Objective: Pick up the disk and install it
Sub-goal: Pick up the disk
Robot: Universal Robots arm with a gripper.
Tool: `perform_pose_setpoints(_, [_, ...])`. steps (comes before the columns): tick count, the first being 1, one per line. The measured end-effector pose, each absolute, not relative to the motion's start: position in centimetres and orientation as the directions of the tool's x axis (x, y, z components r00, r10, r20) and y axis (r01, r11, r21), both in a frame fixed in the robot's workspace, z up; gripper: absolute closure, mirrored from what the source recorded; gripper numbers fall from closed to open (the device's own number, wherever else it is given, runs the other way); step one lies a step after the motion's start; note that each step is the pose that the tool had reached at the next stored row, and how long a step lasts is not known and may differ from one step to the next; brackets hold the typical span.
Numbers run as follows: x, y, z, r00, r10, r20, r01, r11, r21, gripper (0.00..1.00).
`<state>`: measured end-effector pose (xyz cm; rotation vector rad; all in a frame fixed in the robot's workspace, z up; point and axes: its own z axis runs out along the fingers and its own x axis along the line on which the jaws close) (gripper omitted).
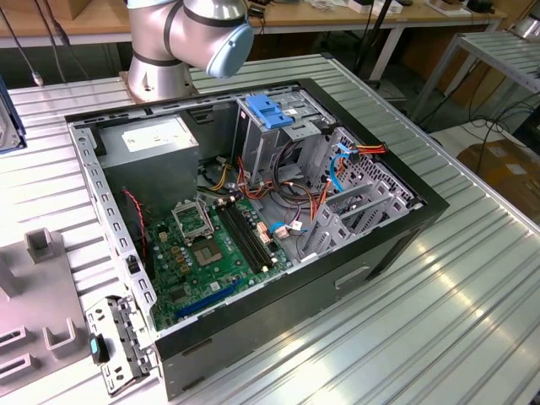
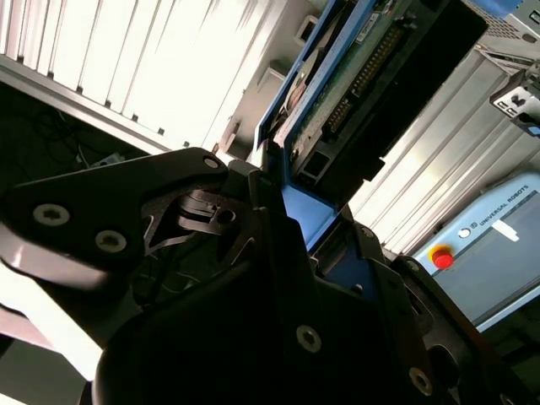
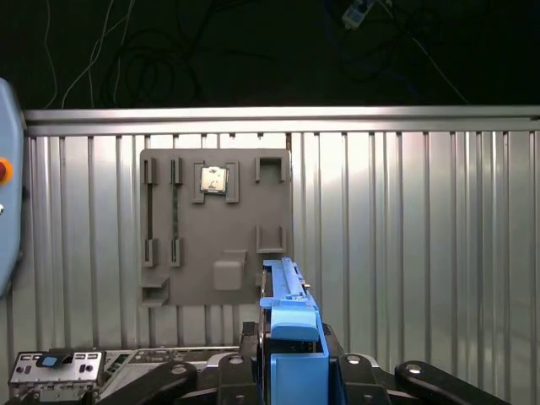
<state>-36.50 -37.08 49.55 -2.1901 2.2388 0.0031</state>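
The claw (image 3: 291, 384) grips the blue-railed disk (image 3: 289, 312) in the first wrist view; the ribbed worktop (image 3: 405, 253) lies beyond. The open computer case (image 1: 253, 211) sits mid-frame in the exterior view.

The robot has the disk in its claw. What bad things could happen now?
The gripper clamps the disk at one end, and much of it sticks out, so it might tilt or slip. In the open computer, loose cables lie beside the metal cage, and the disk could snag them going in. The blue bracket sits on top of that cage and might get bumped.
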Motion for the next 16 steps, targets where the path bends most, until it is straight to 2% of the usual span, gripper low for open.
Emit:
perform_pose_setpoints(10, [-36.1, -39.1, 49.5, -0.022, -1.0, -0.008, -1.0, 0.022, -0.006, 0.63])
perform_pose_setpoints(16, [-35.1, -39.2, 49.4, -0.022, -1.0, -0.004, -1.0, 0.022, -0.005, 0.63])
